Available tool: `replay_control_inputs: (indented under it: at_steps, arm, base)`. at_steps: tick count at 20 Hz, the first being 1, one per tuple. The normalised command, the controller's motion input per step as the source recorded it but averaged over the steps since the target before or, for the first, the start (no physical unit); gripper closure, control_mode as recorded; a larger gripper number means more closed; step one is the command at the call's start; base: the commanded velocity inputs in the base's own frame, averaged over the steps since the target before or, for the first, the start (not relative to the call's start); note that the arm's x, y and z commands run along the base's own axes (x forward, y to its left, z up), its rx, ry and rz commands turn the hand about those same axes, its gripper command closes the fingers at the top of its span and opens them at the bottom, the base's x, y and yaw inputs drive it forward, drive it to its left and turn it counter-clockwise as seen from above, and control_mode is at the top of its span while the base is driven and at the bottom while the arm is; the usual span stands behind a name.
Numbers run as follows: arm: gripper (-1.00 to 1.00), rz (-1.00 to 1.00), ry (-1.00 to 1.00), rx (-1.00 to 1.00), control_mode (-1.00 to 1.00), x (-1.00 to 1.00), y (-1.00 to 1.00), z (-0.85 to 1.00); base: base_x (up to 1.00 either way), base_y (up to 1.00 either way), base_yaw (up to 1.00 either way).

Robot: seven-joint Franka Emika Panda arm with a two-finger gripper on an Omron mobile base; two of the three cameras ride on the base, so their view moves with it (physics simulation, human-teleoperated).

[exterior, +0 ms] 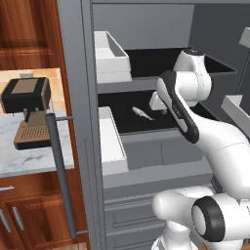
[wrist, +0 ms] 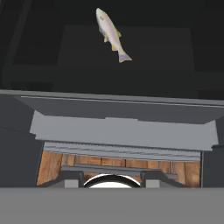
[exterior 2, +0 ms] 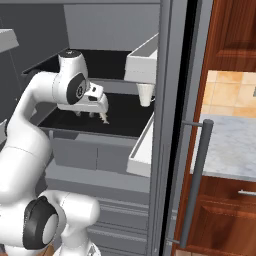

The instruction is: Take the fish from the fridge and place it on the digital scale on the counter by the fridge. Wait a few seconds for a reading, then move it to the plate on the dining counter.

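Fridge point(exterior: 93, 161), tall, grey, door swung wide with its long bar handle point(exterior: 61, 176) at near left; dark interior shelves, white door bins point(exterior: 111, 56) at left. Fish point(exterior: 142, 113), slender, silvery-white, lying flat on the dark middle shelf point(exterior: 146, 124), toward the shelf's centre and apart from the bins; in the hand view it sits at the far end of the shelf, tail pointing nearer. Hand point(exterior 2: 97, 111), on the white arm reaching into the fridge at shelf level, poised close above or just beside the fish; contact cannot be confirmed. State of the hand: cannot tell, as the fingers are hidden in both base views and the fingertips are not clear in the hand view; the fish does not appear to be held. Coffee machine point(exterior: 27, 114), brown and black, on the marble worktop point(exterior: 29, 156) left of the fridge. Step in hand, by judgement: the approach for the first pick, fish not yet lifted. Next move calls for centring the hand over the narrow body, lowering to the shelf, closing across it, then withdrawing clear of shelf and bins.
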Motion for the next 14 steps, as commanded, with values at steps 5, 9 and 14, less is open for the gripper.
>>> replay_control_inputs:
  at_steps: [5, 9, 14]
  arm:
    - [-1.00, -0.01, -0.01, 0.01, -1.00, -0.01, 0.00, -0.01]
    - [-1.00, -0.03, 0.00, 0.06, -1.00, 0.18, -0.01, -0.39]
    - [-1.00, -0.05, 0.00, 0.00, -1.00, 0.20, 0.00, -0.71]
  base:
    - [0.00, 0.00, 0.00]
    - [0.00, 0.00, 0.00]
    - [0.00, 0.00, 0.00]
